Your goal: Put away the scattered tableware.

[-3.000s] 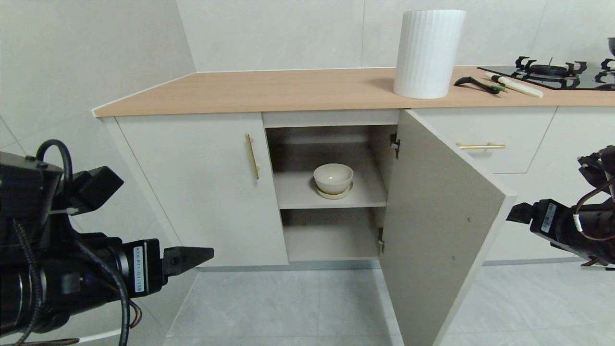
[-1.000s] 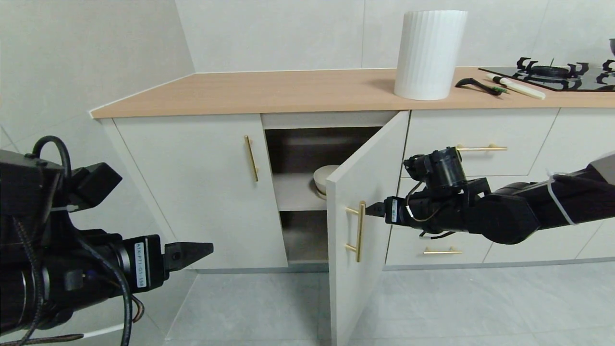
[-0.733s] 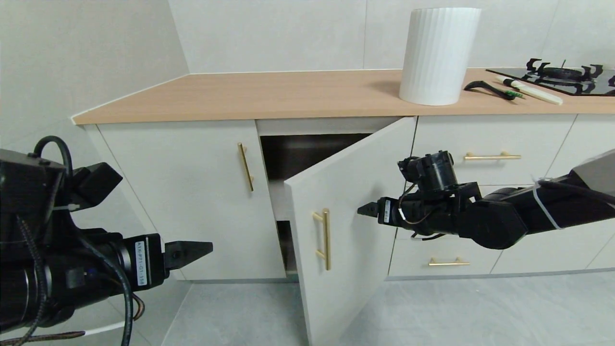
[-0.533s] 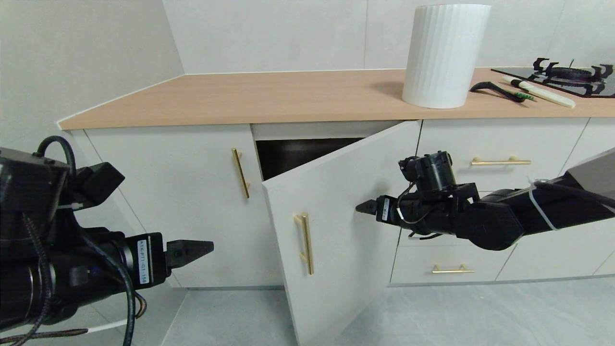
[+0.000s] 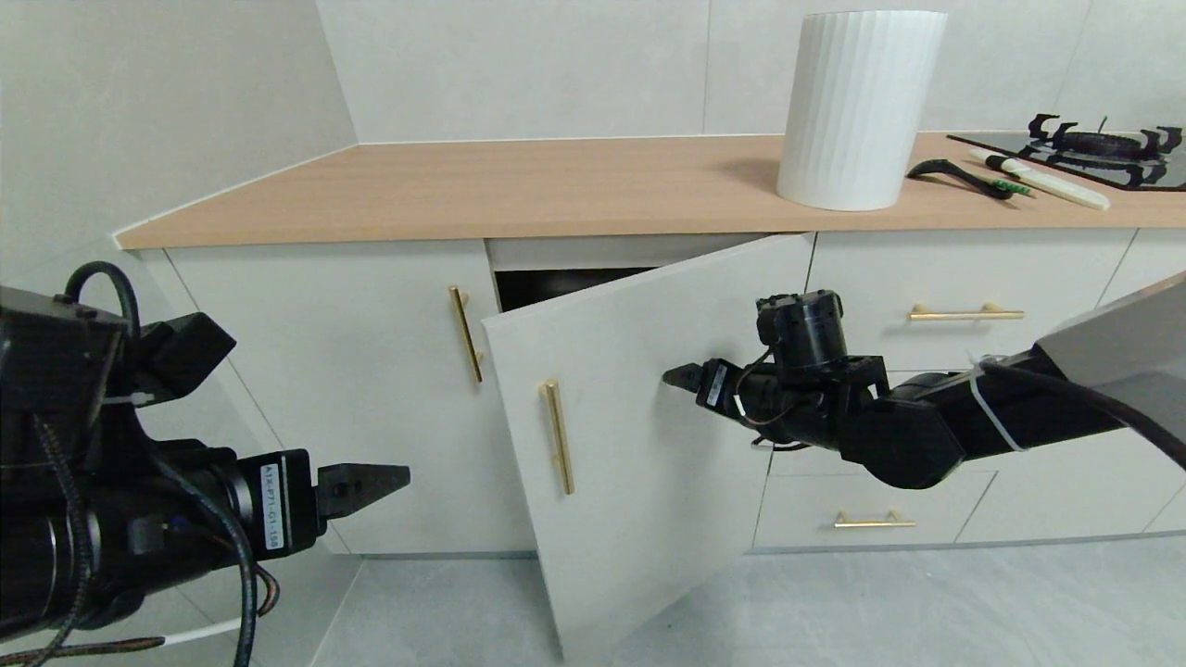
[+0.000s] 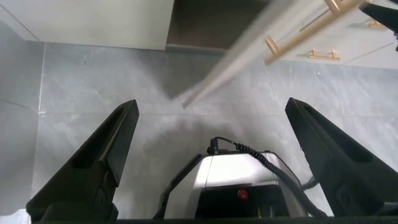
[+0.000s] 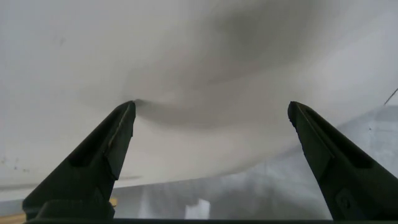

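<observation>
The white cabinet door (image 5: 639, 445) with a gold handle (image 5: 557, 435) stands ajar, leaving a narrow dark gap at its top. It hides the shelf behind it. My right gripper (image 5: 681, 375) rests its tip against the door's outer face, to the right of the handle. In the right wrist view the door face (image 7: 205, 56) is very close, and the right gripper (image 7: 211, 109) is open with nothing between its fingers. My left gripper (image 5: 371, 482) hangs low at the left, apart from the door. It is open (image 6: 211, 118) over the floor.
On the wooden counter (image 5: 510, 185) stand a tall white ribbed container (image 5: 862, 106), a black-handled tool (image 5: 959, 174) and a white utensil (image 5: 1042, 181) by the stove (image 5: 1103, 144). Drawers with gold handles (image 5: 965, 313) lie to the right. Grey floor (image 5: 445, 611) lies below.
The door swung from wide open to nearly closed as my right gripper came in and pushed it leftward. The bowl on its plate became hidden. The camera shifted slightly; the left arm moved a little.
</observation>
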